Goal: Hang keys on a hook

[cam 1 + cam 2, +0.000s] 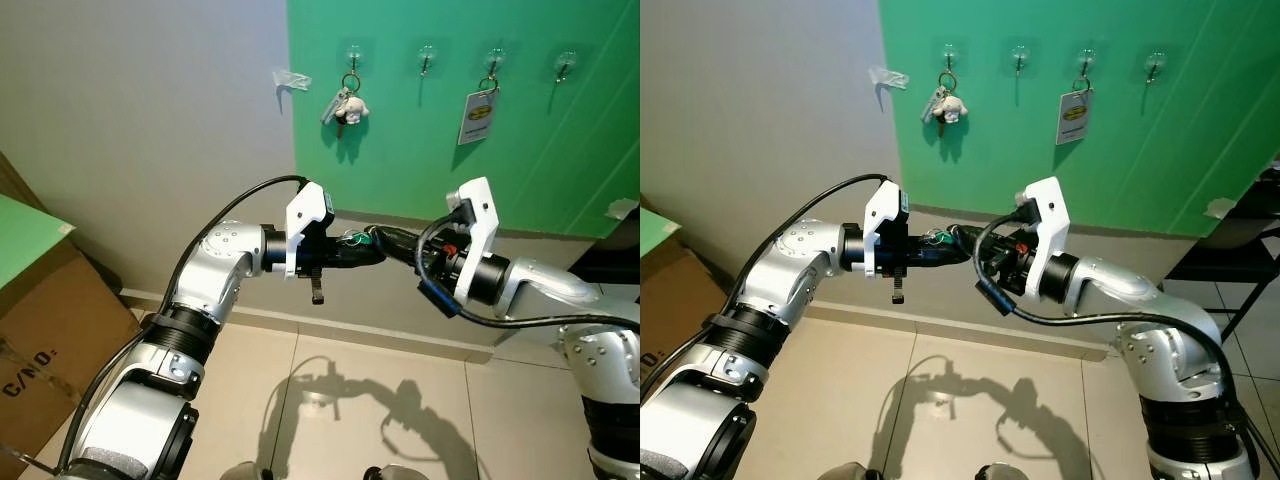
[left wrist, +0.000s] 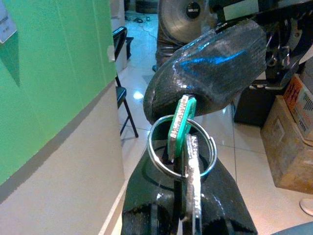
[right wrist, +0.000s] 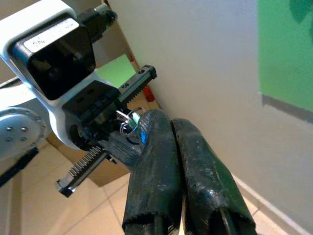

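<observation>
A key ring (image 2: 181,147) with a green key (image 2: 177,128) and a silver key (image 2: 193,186) sits between my two grippers, which meet tip to tip at chest height in front of the wall. My left gripper (image 1: 370,252) is shut on the silver key. My right gripper (image 1: 373,236) comes from the other side, its fingers (image 3: 156,161) pressed together beside the green key. The keys (image 1: 350,238) show as a small glint. On the green wall above is a row of clear hooks; two are bare (image 1: 427,58) (image 1: 566,65).
One hook carries a key bunch with a small plush (image 1: 346,106), another a yellow-and-white tag (image 1: 479,116). A piece of clear tape (image 1: 290,80) sticks to the grey wall. A cardboard box (image 1: 40,340) stands at the left, dark furniture (image 1: 615,255) at the right.
</observation>
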Robot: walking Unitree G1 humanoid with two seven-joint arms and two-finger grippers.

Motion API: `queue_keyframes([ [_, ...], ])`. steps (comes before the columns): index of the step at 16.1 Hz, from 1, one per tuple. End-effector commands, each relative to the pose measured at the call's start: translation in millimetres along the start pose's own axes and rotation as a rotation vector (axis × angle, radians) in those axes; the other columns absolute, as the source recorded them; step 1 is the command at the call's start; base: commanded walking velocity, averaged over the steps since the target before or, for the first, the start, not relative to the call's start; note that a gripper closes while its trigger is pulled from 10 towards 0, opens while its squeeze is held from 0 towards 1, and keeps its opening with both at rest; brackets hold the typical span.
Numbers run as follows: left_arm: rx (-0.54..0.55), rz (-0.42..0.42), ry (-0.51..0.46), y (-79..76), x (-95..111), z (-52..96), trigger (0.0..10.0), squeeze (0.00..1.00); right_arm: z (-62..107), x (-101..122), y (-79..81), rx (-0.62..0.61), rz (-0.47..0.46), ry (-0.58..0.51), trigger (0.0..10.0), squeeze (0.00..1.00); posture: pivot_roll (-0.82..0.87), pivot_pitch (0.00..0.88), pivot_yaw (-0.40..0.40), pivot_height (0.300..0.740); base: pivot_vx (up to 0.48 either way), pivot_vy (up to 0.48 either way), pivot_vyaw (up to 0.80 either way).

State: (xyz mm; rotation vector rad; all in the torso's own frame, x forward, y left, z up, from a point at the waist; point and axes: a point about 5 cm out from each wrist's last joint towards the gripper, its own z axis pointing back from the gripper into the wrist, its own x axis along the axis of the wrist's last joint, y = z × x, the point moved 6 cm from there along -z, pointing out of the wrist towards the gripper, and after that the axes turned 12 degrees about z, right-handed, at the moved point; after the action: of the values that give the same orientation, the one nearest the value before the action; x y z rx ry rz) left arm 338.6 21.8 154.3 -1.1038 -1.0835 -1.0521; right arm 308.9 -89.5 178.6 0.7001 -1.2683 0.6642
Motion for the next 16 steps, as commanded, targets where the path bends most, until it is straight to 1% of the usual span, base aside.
queue_keyframes([
  [1, -0.002, -0.048, -0.028, 0.2, 14.2, -0.5, 0.0, 0.0, 0.0, -17.2, -7.9, -0.051, -0.001, 0.073, 10.0, 0.0, -0.17, 0.03, 0.014, 0.74, 0.0, 0.0, 0.0],
  [2, -0.002, -0.05, -0.027, 0.3, 14.2, -0.4, 0.0, 0.0, -0.8, -17.0, -11.7, -0.076, 0.004, 0.066, 10.0, 0.69, -0.17, 0.03, 0.015, 0.74, 0.0, 0.0, 0.0],
  [3, -0.003, -0.053, -0.022, 0.1, 13.7, -0.3, 0.0, 0.0, -2.8, -16.8, -25.3, -0.16, 0.029, 0.056, 10.0, 1.0, -0.17, 0.03, 0.02, 0.74, 0.0, 0.0, 0.0],
  [4, -0.003, -0.054, -0.021, 0.0, 13.6, -0.3, 0.0, 0.0, -3.0, -17.0, -28.4, -0.178, 0.042, 0.058, 10.0, 1.0, -0.17, 0.03, 0.021, 0.74, 0.0, 0.0, 0.0],
  [5, 0.003, -0.063, -0.007, 0.6, 11.3, 0.2, 0.0, 0.0, -0.6, -18.0, -51.5, -0.322, 0.128, 0.061, 10.0, 1.0, -0.17, 0.027, 0.027, 0.74, 0.0, 0.0, 0.0],
  [6, 0.009, -0.068, 0.003, 1.2, 9.0, 0.6, 0.0, 0.0, 1.7, -19.9, -63.1, -0.396, 0.171, 0.069, 10.0, 1.0, -0.17, 0.026, 0.028, 0.74, 0.0, 0.0, 0.0],
  [7, 0.024, -0.074, 0.017, 2.0, 5.1, 1.3, 0.0, 0.0, 4.8, -21.3, -73.5, -0.471, 0.193, 0.07, 10.0, 1.0, -0.17, 0.027, 0.033, 0.74, 0.0, 0.0, 0.0],
  [8, 0.03, -0.081, 0.035, 1.9, 0.6, 2.2, 0.0, 0.0, 5.9, -21.7, -76.6, -0.501, 0.226, 0.072, 10.0, 1.0, -0.17, 0.028, 0.037, 0.74, 0.0, 0.0, 0.0],
  [9, 0.037, -0.098, 0.079, 1.4, -8.9, 4.6, 0.0, 0.0, 7.0, -23.4, -80.5, -0.547, 0.284, 0.078, 10.0, 1.0, -0.17, 0.029, 0.042, 0.74, 0.0, 0.0, 0.0],
  [10, 0.042, -0.13, 0.136, 1.4, -18.1, 7.5, 0.0, 0.0, 8.1, -28.6, -85.0, -0.596, 0.277, 0.086, 10.0, 1.0, -0.17, 0.028, 0.045, 0.74, 0.0, 0.0, 0.0],
  [11, 0.056, -0.236, 0.286, 5.7, -36.1, 12.5, 0.0, 0.0, 9.2, -33.7, -90.0, -0.647, 0.299, 0.106, 10.0, 1.0, -0.16, 0.028, 0.047, 0.74, 0.0, 0.0, 0.0],
  [12, 0.065, -0.418, 0.548, 15.3, -65.4, 25.0, 0.0, 0.0, 8.2, -39.3, -92.3, -0.67, 0.308, 0.12, 10.0, 1.0, -0.16, 0.027, 0.05, 0.74, 0.0, 0.0, 0.0],
  [13, 0.063, -0.562, 0.787, 26.4, -88.3, 42.4, 0.0, 0.0, 7.6, -41.1, -93.5, -0.683, 0.303, 0.12, 10.0, 0.52, -0.15, 0.023, 0.053, 0.74, 0.0, 0.0, 0.0],
  [14, 0.02, -0.753, 1.099, 42.6, -111.0, 75.7, 0.0, 0.0, 4.6, -42.8, -94.0, -0.697, 0.287, 0.103, 10.0, 0.0, -0.15, 0.023, 0.059, 0.74, 0.0, 0.0, 0.0],
  [15, 0.004, -0.804, 1.188, 49.2, -112.8, 86.4, 0.0, 0.0, -1.2, -42.7, -89.7, -0.688, 0.28, 0.079, 10.0, 0.0, -0.16, 0.023, 0.067, 0.74, 0.0, 0.0, 0.0],
  [16, 0.016, -0.839, 1.209, 53.8, -109.7, 89.2, 0.0, 0.0, -5.5, -43.1, -83.9, -0.662, 0.281, 0.067, 10.0, 0.0, -0.16, 0.025, 0.066, 0.74, 0.0, 0.0, 0.0],
])
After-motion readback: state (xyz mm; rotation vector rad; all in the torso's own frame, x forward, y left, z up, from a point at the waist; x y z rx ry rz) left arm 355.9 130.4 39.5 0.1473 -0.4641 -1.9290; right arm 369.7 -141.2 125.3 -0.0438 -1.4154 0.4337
